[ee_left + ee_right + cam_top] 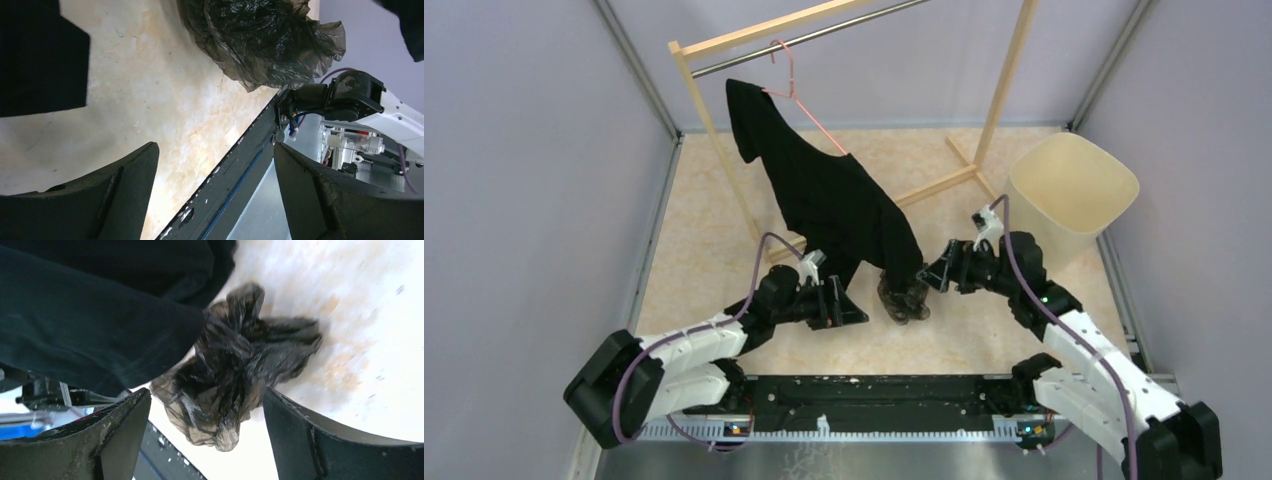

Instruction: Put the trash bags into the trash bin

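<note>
The left gripper [215,150] is waiting with its two dark fingers spread wide and nothing between them. The right gripper [206,395] is also wide open but already closing, and the crumpled, glossy, translucent brown-grey plastic trash bag [235,375] is showing in its gap, not yet pinched. The bag is lying on the mottled beige table [714,250] between both grippers, just beside the hem of the black T-shirt [834,200] hanging from a pink hanger [796,95]. I am judging that the grasping step is in hand. This move is asking the right fingers to close on the film alone, not on the cloth, then carry it to the cream-beige plastic trash bin [1072,190] standing at the far right. The bag is bunched into a lump, so it is pointing nowhere clearly. In the right wrist view its longer axis is running slantwise, one twisted end toward the shirt.
</note>
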Available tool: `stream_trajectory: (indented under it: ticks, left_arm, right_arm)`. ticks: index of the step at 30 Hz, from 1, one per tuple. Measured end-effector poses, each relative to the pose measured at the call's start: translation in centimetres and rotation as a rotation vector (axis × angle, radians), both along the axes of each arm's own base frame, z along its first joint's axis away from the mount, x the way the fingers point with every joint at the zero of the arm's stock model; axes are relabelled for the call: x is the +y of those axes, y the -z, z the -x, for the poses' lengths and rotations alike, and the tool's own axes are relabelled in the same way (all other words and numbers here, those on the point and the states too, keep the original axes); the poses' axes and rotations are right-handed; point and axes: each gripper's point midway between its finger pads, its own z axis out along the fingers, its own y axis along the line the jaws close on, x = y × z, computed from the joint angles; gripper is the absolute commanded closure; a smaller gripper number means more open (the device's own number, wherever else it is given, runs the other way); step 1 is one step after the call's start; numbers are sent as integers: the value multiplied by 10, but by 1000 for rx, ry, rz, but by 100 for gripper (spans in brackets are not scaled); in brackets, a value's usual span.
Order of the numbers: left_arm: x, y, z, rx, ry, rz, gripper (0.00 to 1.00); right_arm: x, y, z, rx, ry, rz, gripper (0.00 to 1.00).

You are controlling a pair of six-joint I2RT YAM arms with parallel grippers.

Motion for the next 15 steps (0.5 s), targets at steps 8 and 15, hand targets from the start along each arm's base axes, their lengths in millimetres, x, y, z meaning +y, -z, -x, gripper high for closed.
stream_trajectory:
  ticks: [8,15]
  left_arm:
    - [-27,-4,-11,-2,19,9,16]
    - [-34,-5,-15,-13,18,12,14]
  right_arm:
    - [17,54,3,186,-107,34,27]
    - [32,70,-19,192,-133,8,49]
